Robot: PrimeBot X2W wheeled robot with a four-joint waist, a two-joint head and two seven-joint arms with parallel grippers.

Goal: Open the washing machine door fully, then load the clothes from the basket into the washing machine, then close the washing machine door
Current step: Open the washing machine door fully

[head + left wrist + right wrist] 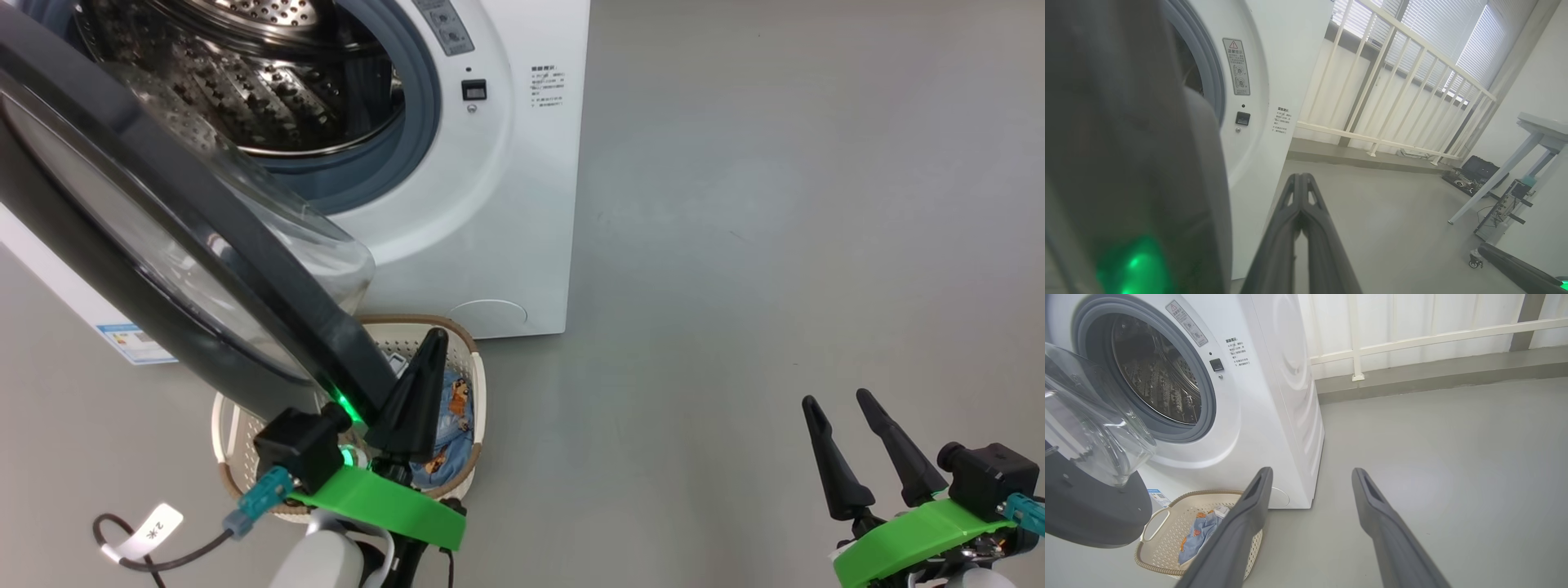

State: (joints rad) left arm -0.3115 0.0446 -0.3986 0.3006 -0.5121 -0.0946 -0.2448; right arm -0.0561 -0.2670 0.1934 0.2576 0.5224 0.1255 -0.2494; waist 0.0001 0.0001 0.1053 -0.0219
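The white washing machine (pixel 490 204) stands at the upper left with its steel drum (pixel 261 90) exposed. The washing machine door (pixel 204 237) is swung out, and its black rim runs diagonally down over the basket (pixel 478 367). My left gripper (pixel 435 336) is shut with nothing in it and lies right beside the rim's lower edge, above the basket; I cannot tell whether it touches. In the left wrist view the shut left gripper (pixel 1301 179) points past the blurred door (pixel 1126 163). The light-blue clothes (pixel 1202 535) lie in the basket (pixel 1163 539). My right gripper (pixel 836 400) stands open over bare floor, far right.
Grey floor (pixel 775 204) stretches to the right of the machine. A white railing (pixel 1392 81) lines the wall behind. A table leg (pixel 1494 179) and a black case (pixel 1478 171) stand far right. A tagged cable (pixel 155 527) hangs by my left wrist.
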